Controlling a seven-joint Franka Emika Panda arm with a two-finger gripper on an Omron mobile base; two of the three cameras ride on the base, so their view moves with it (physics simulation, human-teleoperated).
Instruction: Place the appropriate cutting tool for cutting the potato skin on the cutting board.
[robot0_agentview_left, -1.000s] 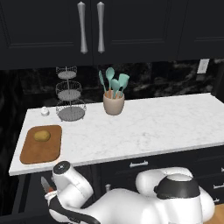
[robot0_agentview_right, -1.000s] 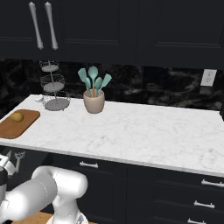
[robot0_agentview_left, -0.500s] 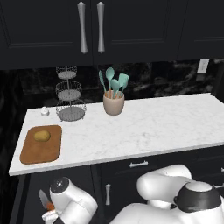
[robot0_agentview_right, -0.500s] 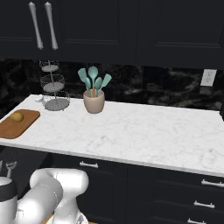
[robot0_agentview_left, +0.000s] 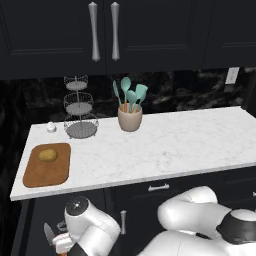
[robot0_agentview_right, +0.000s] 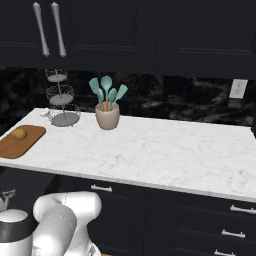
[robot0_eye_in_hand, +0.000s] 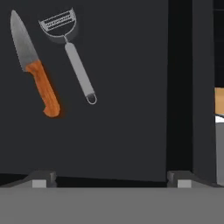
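The hand (robot0_eye_in_hand: 109, 177) sits low, below the tabletop edge, w/ its two dark fingertips set wide apart at the bottom of the hand view and nothing between them. Ahead of it, on a dark flat surface (prob. an open drawer floor, can't be sure), lie the slim silver-grey peeler with a forked head (robot0_eye_in_hand: 72, 50) and, just beside it on the left of that view, the orange-handled knife with a dark grey blade (robot0_eye_in_hand: 35, 65); the two lie roughly parallel, apart but close. Both are well off to the upper left of the hand's line, so the hand isn't over either yet. Main risk, in my judgement: closing on the knife instead of the peeler, since they're near neighbours and similar in length. Second risk: the peeler handle is thin and lies flat, so fingers coming down off-centre could nudge it sideways into the knife or pinch only the looped end and let it swing. Third: the lift out has to clear the tabletop lip before reaching the flat reddish-brown wooden cutting board (robot0_agentview_left: 35, 175) at the left end of the white marble tabletop (robot0_agentview_left: 165, 145). The small yellow-brown potato (robot0_agentview_left: 48, 155) already lies on the board's far half, so a careless drop could knock it off.
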